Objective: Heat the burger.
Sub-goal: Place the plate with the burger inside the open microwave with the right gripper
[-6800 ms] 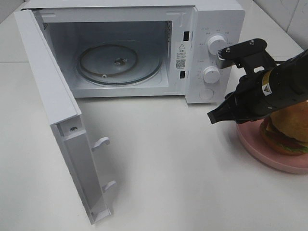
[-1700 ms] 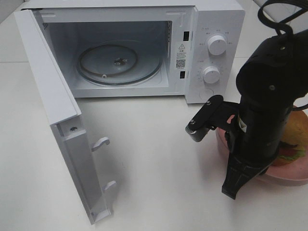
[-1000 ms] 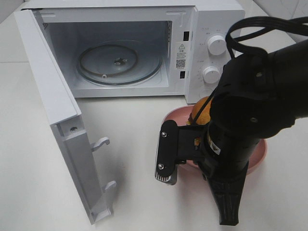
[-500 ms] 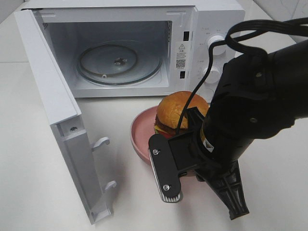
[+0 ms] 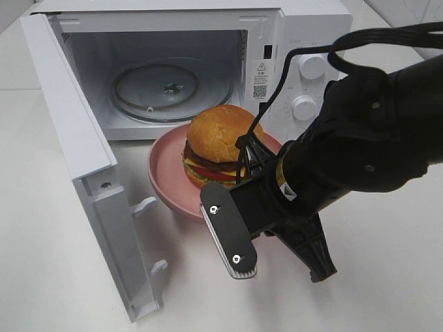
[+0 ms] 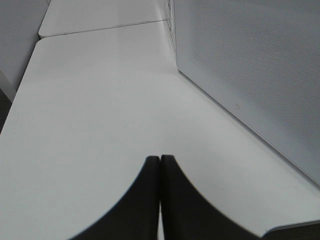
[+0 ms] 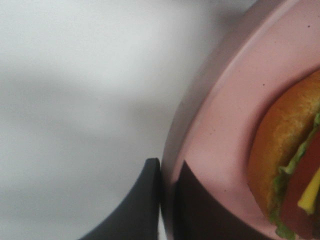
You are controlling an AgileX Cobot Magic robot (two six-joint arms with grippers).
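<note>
Surface: white matte tabletop, w/ a seam running across it by the back of the microwave. Microwave is white, door swung wide, glass turntable in the cavity, two knobs on the front panel. From L wrist I see the same white top, a perforated white panel close beside the L gripper, and the table edge dropping to dark farther off.

L gripper: fingers pressed tip to tip, low over the tabletop.

R gripper: clenched on the rim of the pink plate, one finger on the outer side of the rim, the other on the inner. In the high view I can see the near fingertip; it partly blocks the far finger.

Burger: upright on the plate, past the R fingertips toward plate centre, near but not touching them. Bun, lettuce, tomato, cheese all read from R wrist. It lies betw R gripper & the open microwave mouth, just outside the cavity. Can't tell if the plate is off the tabletop.
</note>
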